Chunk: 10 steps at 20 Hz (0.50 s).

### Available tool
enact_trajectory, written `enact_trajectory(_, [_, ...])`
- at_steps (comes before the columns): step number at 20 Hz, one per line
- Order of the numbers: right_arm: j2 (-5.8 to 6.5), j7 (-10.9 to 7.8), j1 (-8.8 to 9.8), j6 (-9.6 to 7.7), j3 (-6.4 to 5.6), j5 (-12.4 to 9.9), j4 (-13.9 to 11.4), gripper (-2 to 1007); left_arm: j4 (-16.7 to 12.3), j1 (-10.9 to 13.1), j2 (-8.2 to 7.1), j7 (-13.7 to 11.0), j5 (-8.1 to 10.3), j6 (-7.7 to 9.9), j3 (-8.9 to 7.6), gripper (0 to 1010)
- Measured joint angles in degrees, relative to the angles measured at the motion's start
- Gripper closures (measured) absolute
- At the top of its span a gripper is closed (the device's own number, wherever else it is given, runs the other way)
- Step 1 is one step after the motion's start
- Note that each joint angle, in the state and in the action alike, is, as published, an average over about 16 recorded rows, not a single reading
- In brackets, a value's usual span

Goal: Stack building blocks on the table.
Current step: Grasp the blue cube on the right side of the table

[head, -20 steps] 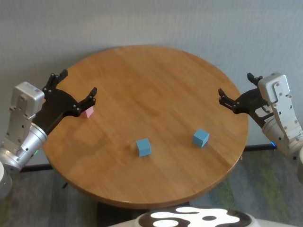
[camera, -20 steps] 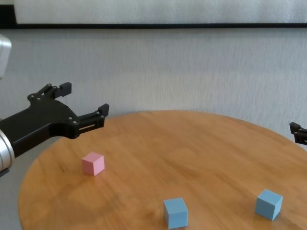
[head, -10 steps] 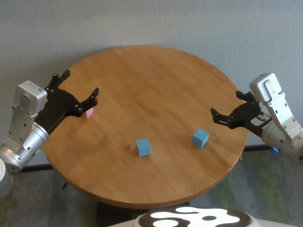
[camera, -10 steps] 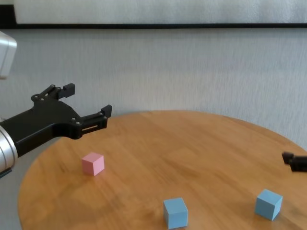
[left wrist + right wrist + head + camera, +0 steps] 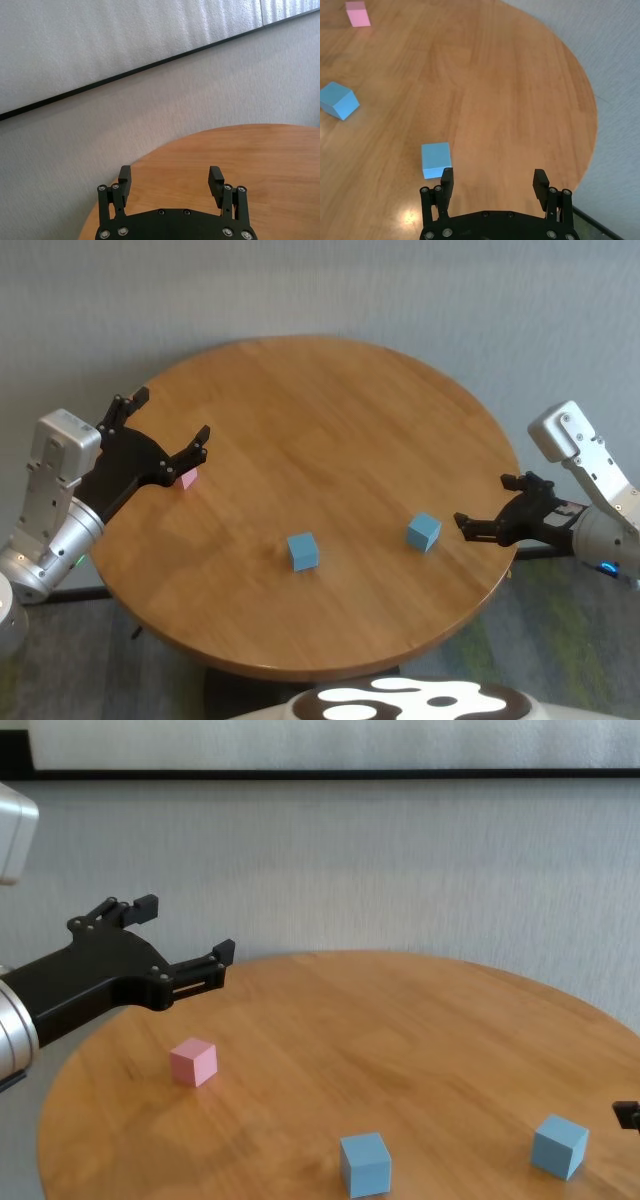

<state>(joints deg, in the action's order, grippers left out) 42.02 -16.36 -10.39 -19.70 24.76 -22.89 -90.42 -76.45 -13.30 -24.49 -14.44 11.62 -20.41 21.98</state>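
Note:
The round wooden table (image 5: 320, 410) carries three building blocks. The pink block (image 5: 186, 479) lies at the left, and my left gripper (image 5: 168, 417) hovers open above it with nothing between its fingers. One light blue block (image 5: 303, 551) sits near the middle front. The other light blue block (image 5: 424, 532) sits to the right. Low at the table's right edge, just right of that block, my right gripper (image 5: 488, 502) is open and empty. In the right wrist view this block (image 5: 436, 159) lies just beyond one fingertip of the right gripper (image 5: 493, 175), apart from it.
A grey wall (image 5: 400, 870) with a dark strip stands behind the table. My white and dark body (image 5: 410, 700) shows below the table's near edge. Bare wood spreads across the back half of the table.
My right gripper has dropped and swung toward the near right edge of the table, ending beside the right blue block. The left arm and the blocks have barely moved.

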Motion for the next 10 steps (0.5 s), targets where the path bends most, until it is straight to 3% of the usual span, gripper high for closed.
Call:
enact_trajectory(4, [0.37, -2.73, -0.17, -1.86, 0.02, -0.66, -0.47, 0, 0.02, -0.04, 0.0, -0.03, 0.01, 0.07, 0.05, 10])
enact_trajectory(10, [-0.14, -6.09, -0.93, -3.12, 0.68, -0.57, -0.22, 0, 0.04, -0.08, 0.0, -0.06, 0.01, 0.13, 0.09, 10])
